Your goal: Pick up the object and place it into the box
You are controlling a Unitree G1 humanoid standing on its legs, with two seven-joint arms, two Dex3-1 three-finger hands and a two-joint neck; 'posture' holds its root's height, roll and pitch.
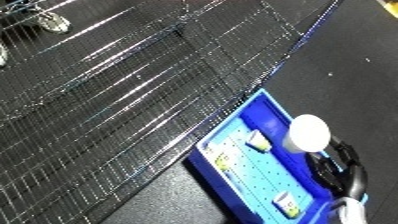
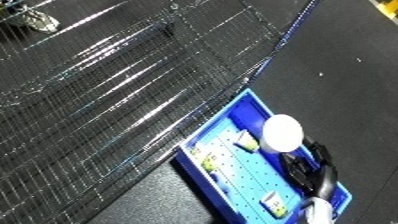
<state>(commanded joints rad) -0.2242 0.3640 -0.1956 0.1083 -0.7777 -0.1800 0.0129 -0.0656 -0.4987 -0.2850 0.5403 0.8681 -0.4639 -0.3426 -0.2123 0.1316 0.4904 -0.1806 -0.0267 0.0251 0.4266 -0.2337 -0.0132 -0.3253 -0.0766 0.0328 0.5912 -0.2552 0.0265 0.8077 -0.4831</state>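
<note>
White object [image 1: 308, 133] in curled right hand [image 1: 342, 170]

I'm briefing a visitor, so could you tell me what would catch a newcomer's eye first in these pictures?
The bright blue bin at lower right stands out against the dark floor, with small pale items lying inside. Over its right side the black right hand holds a white rounded object. A glinting wire mesh fills the upper left.
</note>
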